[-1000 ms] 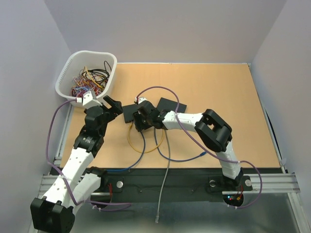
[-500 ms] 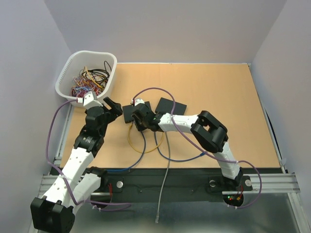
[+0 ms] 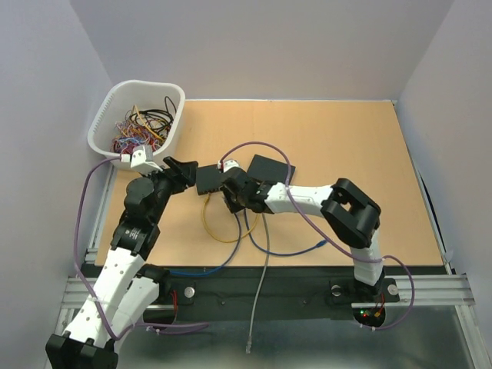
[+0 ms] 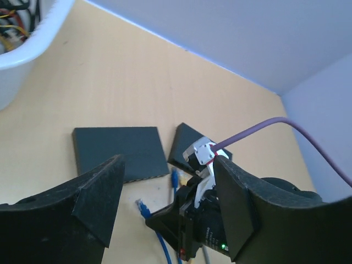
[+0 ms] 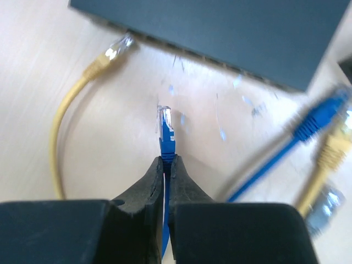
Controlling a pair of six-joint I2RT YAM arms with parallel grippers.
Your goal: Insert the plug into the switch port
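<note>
The black switch (image 3: 209, 178) lies flat mid-table, its port edge facing the arms (image 5: 220, 33). My right gripper (image 5: 166, 160) is shut on the blue cable just behind its plug (image 5: 165, 129). The plug sticks out ahead of the fingertips and points at the switch's port edge, a short gap away. In the left wrist view the same plug (image 4: 144, 208) shows just below the switch (image 4: 118, 151). My left gripper (image 3: 184, 171) hovers at the switch's left end, open and holding nothing; its fingers (image 4: 99, 198) stand wide apart.
A second black box (image 3: 270, 169) lies right of the switch. A yellow plug (image 5: 113, 55) on its looped cable, another blue plug (image 5: 322, 115), a second yellow one (image 5: 330, 151) and a grey cable (image 3: 261, 269) lie nearby. A white basket (image 3: 108, 108) of wires stands back left.
My right gripper has closed onto the blue plug's cable and shifted slightly right. The left arm has swung right toward the switch, its jaws narrowing a little.
</note>
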